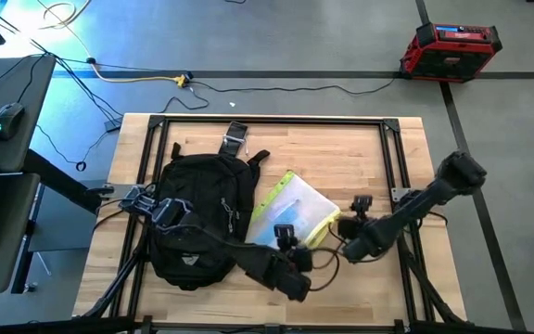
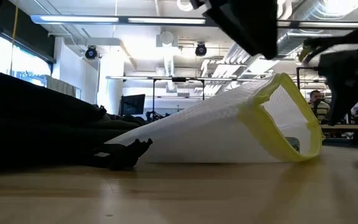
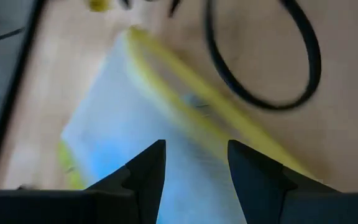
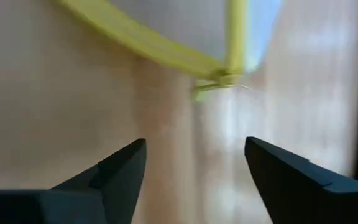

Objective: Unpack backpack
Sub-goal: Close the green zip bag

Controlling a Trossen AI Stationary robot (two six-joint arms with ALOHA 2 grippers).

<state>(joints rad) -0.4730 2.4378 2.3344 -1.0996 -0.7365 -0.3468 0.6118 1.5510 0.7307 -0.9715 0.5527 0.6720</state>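
Observation:
The black backpack (image 1: 197, 215) lies on the left half of the table, its straps toward the far edge; in the low view it is the dark mass (image 2: 30, 130) at the left. Beside it on the right lies the translucent pouch with neon-yellow trim (image 1: 295, 211) (image 2: 229, 130), its right end raised. My left gripper (image 1: 286, 236) (image 3: 194, 146) reaches across the backpack and hovers open over the pouch's (image 3: 123, 124) near end. My right gripper (image 1: 349, 225) (image 4: 194, 146) is open above the bare wood, just right of the pouch's yellow corner (image 4: 222, 78).
A black cable loop (image 3: 260, 62) lies on the wood by the pouch's near end. Black frame rails (image 1: 392, 176) run along the table's sides. On the floor beyond the table are a red case (image 1: 448, 48) and cables (image 1: 146, 79). A desk with a mouse (image 1: 7, 119) stands at the left.

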